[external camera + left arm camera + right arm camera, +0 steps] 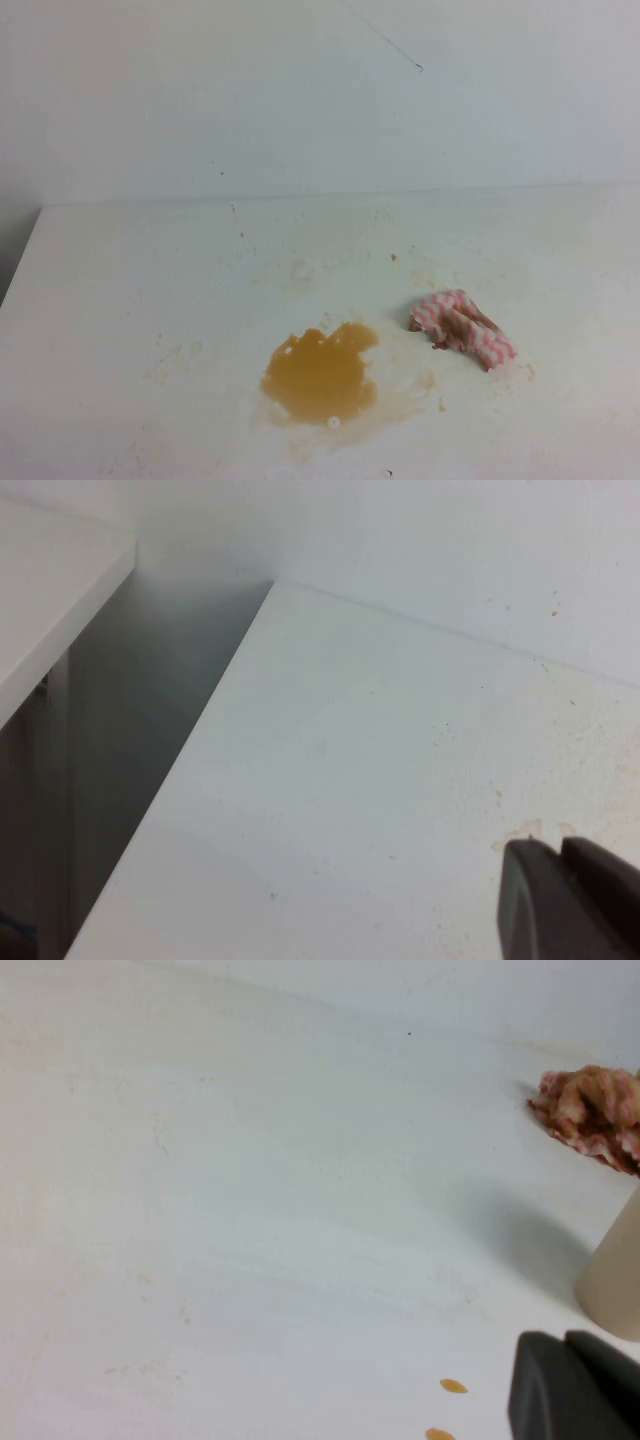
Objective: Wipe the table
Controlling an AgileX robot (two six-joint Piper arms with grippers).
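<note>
1. Task's thing: a pink-and-white striped cloth (pixel 462 330) lies crumpled on the bench (pixel 150 260). It sits just right of a brown liquid spill (pixel 320 375) and does not touch the main pool. Parts of the cloth are stained brown.
2. Handling, as judged: soft, light and limp. Damp patches may drag and smear. The best hold is the raised, bunched ridge at its middle, pinched from above, leaving fabric to trail for sweeping.
3. Right gripper (pixel 566 1345): jaws closed and empty, low over bare bench, with the cloth ahead and well apart. Two small brown drops (pixel 453 1386) lie near it.
4. Hazard: a beige tapered object (pixel 615 1270), possibly a cup, stands near the line from the right gripper to the cloth and could be knocked.
5. Left gripper (pixel 562 855): jaws look closed with nothing held, above the bench's left part. Neither arm shows in the high view.
6. Edges: the bench's left side drops into a dark gap (pixel 130 780), and a wall (pixel 300 90) closes the back. There is open bench all round the spill, so sweeps are best kept inward.
</note>
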